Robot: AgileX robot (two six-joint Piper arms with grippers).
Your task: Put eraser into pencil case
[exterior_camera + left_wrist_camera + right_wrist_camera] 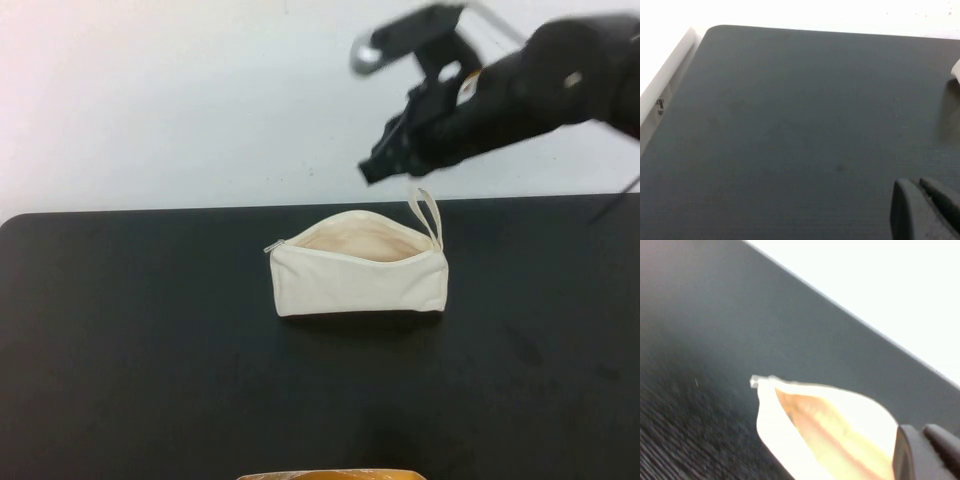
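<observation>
The cream pencil case (358, 275) lies in the middle of the black table with its zip open and its mouth facing up, the zipper pull at its left end and the loop strap (427, 214) at its right end. It also shows in the right wrist view (805, 430), with a pale inside where no eraser shows. The eraser is not in view anywhere. My right gripper (372, 170) hangs in the air above and behind the case's right end, fingers together and empty (922, 429). My left gripper (920, 182) is shut and empty, low over bare table left of the case.
The black table (120, 350) ends at a white wall behind. A tan-orange object (330, 474) pokes in at the table's front edge. A cream edge of the case (956, 70) shows in the left wrist view.
</observation>
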